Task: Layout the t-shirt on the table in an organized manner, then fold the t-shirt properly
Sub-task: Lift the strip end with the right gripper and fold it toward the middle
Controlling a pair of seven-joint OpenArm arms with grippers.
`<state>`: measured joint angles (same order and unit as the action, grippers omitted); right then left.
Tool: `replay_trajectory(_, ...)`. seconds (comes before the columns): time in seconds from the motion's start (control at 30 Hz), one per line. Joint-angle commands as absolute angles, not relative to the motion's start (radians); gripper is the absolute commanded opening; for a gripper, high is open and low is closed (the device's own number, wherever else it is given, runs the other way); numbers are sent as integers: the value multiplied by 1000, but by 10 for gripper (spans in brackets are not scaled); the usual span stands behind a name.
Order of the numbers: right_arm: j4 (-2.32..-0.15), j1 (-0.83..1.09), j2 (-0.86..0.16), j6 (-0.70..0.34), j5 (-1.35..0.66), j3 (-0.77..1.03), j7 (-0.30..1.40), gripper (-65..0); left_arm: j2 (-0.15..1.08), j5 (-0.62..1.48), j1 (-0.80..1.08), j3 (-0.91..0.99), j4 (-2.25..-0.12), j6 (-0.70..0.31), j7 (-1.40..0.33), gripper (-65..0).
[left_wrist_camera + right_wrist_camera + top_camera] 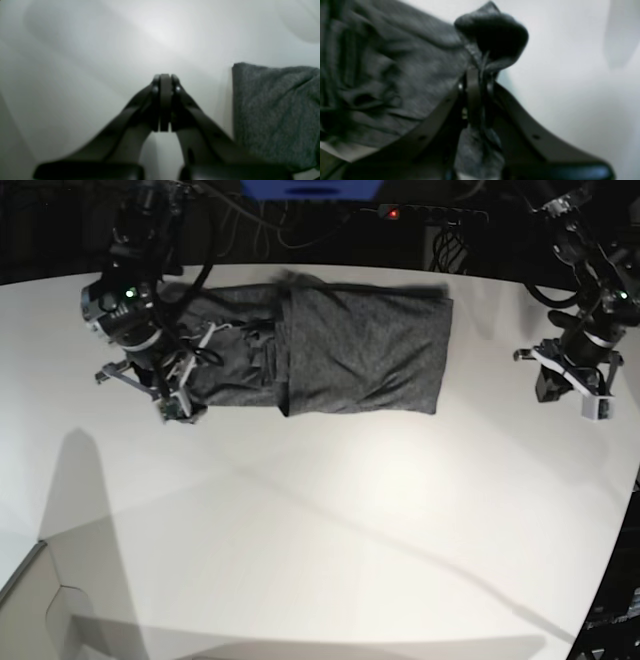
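Two robot arms work over a white table [330, 520]; a dark charcoal-grey t-shirt [350, 350] lies along its far side, folded into a long band, its smoother half overlapping a rumpled half. The right gripper [477, 72], at the rumpled end, is pinched on a bunched fold of the t-shirt's cloth, which bulges above its fingertips and hangs between its fingers [472, 95]; the left gripper [165, 82] hangs over bare table beside the shirt's other end, its fingers pressed together on nothing, apart from the fabric edge.
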<state>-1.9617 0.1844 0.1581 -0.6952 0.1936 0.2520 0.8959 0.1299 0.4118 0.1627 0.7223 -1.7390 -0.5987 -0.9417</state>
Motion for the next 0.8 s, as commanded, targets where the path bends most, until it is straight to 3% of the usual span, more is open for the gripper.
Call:
replay_trajectory(0.0,-1983,191,157,-698,185,243,871,-650,142,427,159,727,-1759,-602,-923,-649)
replay_trajectory(0.77,-1985,222,157,-698,182,143,777,-650,142,418,160,727,-1748,-601,-923,-649)
